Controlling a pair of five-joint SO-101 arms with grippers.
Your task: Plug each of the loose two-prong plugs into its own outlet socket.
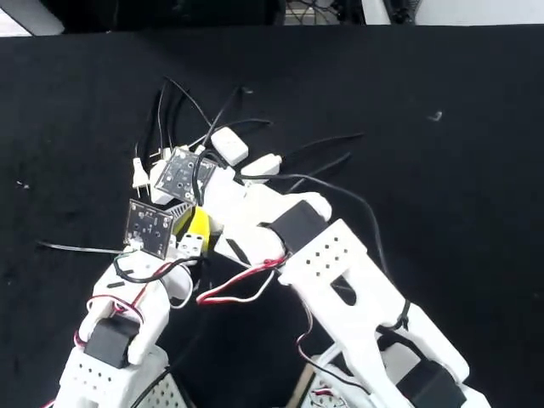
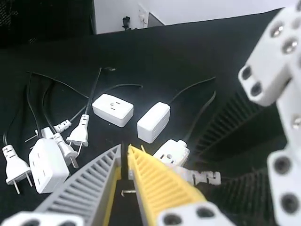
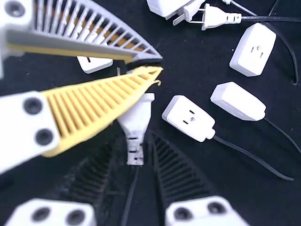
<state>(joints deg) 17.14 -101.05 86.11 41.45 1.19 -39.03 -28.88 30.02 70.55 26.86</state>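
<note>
Amid crowded sockets (image 3: 189, 117), right claw (image 3: 135, 141) tight around a plug (image 3: 136, 113), left claw (image 2: 124, 149) narrow alongside; open table (image 1: 450, 178) beyond.

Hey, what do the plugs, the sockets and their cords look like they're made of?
Plugs: white moulded plastic by the look, faintly glossy, with ribbed necks; the prongs glint like bare metal.
Sockets: hard white plastic, probably; smooth shells with rounded edges and moulded slots.
Cords: thin, black and matte, lying in loose curves, so likely a rubber or vinyl sheath.
</note>
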